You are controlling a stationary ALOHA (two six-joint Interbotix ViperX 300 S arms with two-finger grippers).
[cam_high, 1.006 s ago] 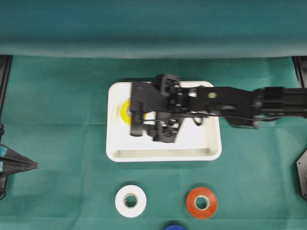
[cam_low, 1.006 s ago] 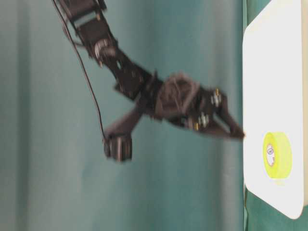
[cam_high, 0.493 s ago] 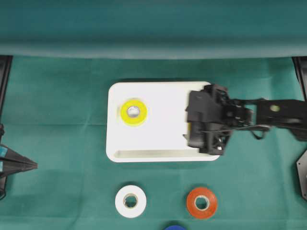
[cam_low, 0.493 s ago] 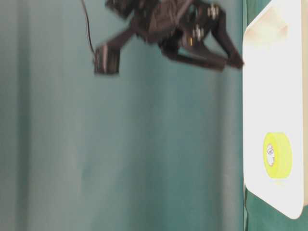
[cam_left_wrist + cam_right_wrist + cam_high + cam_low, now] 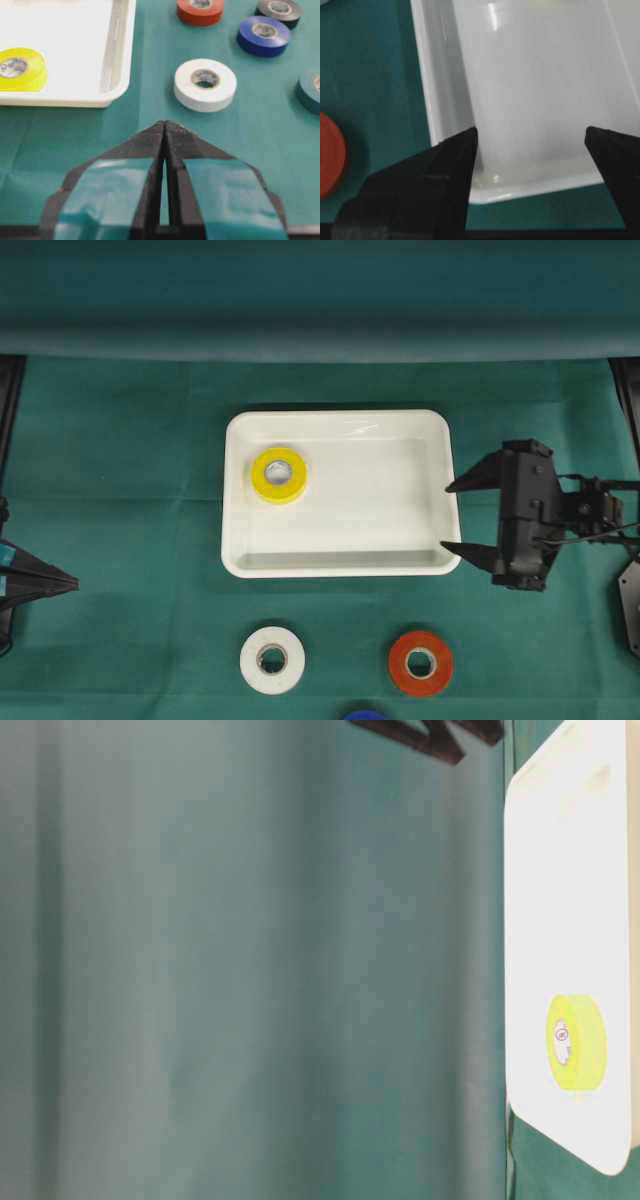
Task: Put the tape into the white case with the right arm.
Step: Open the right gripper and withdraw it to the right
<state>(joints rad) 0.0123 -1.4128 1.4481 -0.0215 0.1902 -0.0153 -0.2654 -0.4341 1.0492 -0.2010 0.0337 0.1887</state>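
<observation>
- My right gripper (image 5: 459,517), black with two long pointed fingers, has withdrawn: a second ago it stood over the yellow roll of tape (image 5: 279,475), half a second ago over the case's right end, and it now hangs just off the right rim of the shallow white glossy rectangular case (image 5: 340,564).
- Its fingers are spread wide and hold nothing; in the overhead view one tip lies about halfway along the case's right rim, the other near its lower right corner.
- The yellow roll lies flat inside the case, in the left part as the overhead view shows it, close to the left wall, in the same place as in the two earlier overhead pictures.
- My left gripper (image 5: 164,131), black with light-blue tape strips, has its fingers pressed together, nothing between them; it sits at the far left edge of the overhead view, unmoved.
- The remainder of the case floor is bare white.
- On the green cloth (image 5: 120,460) below the case: a white roll (image 5: 272,659) and an orange-red roll (image 5: 420,663), well apart from each other and clear of the rim.
- The left wrist view also shows a blue roll (image 5: 263,35), a black roll (image 5: 279,11) and a teal roll (image 5: 311,90) beyond the white one.
- In the table-level view only blurred finger tips show at the top edge.
</observation>
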